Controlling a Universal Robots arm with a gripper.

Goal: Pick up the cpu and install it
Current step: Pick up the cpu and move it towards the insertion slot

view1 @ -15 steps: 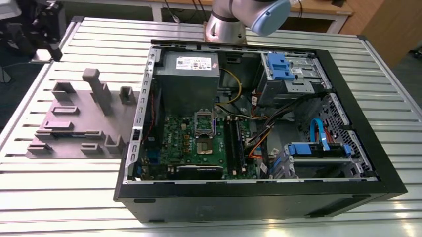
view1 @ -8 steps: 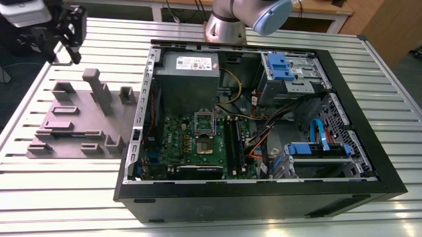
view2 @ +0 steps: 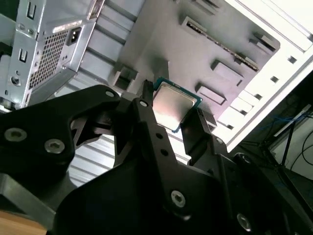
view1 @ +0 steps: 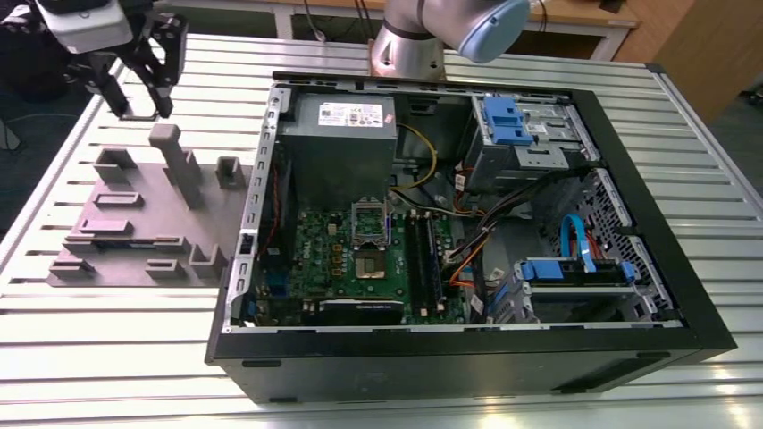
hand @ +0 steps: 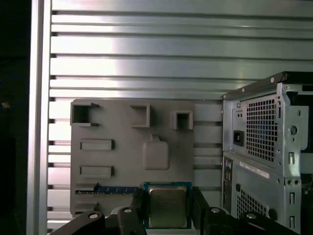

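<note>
First wrist view: gripper (hand: 167, 199) closed on opposite edges of the cpu (hand: 167, 209), held flat above the grey fixture (hand: 122, 161) beside the case (hand: 264, 147), likely to keep its underside contacts untouched.

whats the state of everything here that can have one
gripper: shut on the cpu
cpu: clamped flat in the gripper, held clear above the grey fixture
computer case: lying on its side, side panel off, inside exposed
memory stick: lying in a slot of the grey fixture
</note>
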